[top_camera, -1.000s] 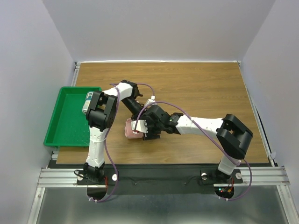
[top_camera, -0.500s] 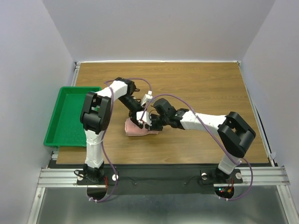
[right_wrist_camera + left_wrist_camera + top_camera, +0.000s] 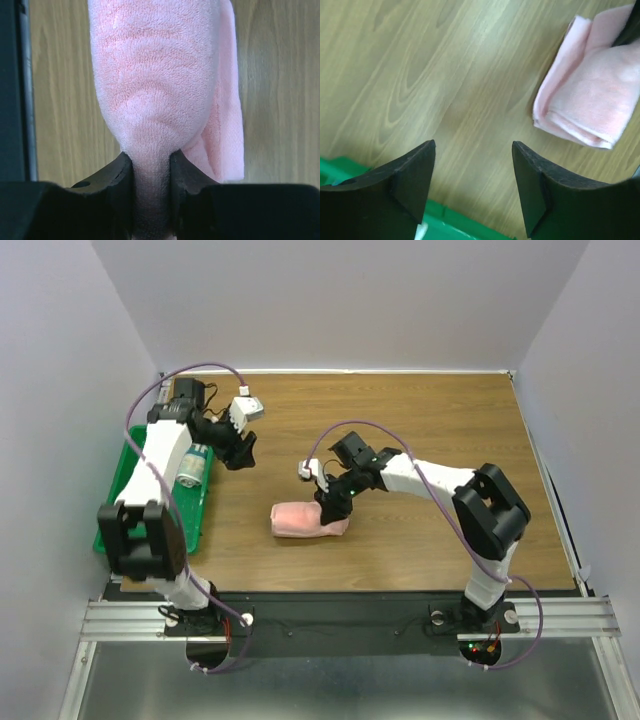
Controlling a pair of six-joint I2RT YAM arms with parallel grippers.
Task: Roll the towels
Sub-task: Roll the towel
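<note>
The salmon-pink towel (image 3: 303, 520) lies rolled on the wooden table, near the front centre. My right gripper (image 3: 336, 504) is shut on its right end. In the right wrist view the pads pinch a fold of the pink towel (image 3: 159, 75) at the gripper (image 3: 152, 161). My left gripper (image 3: 241, 451) is open and empty above the table, beside the green tray. In the left wrist view the gripper (image 3: 473, 146) frames bare wood, with the pink towel (image 3: 590, 95) at upper right. A small whitish roll (image 3: 192, 465), likely the printed towel, lies in the tray, partly hidden by the left arm.
The green tray (image 3: 197, 508) stands at the table's left edge; its rim shows in the left wrist view (image 3: 465, 226). The left arm crosses over the tray. White walls close the table at the back and sides.
My left gripper has let go of the pink towel and swung back left to the tray's edge, open. My right gripper has shut on the roll, which now lies flat.
</note>
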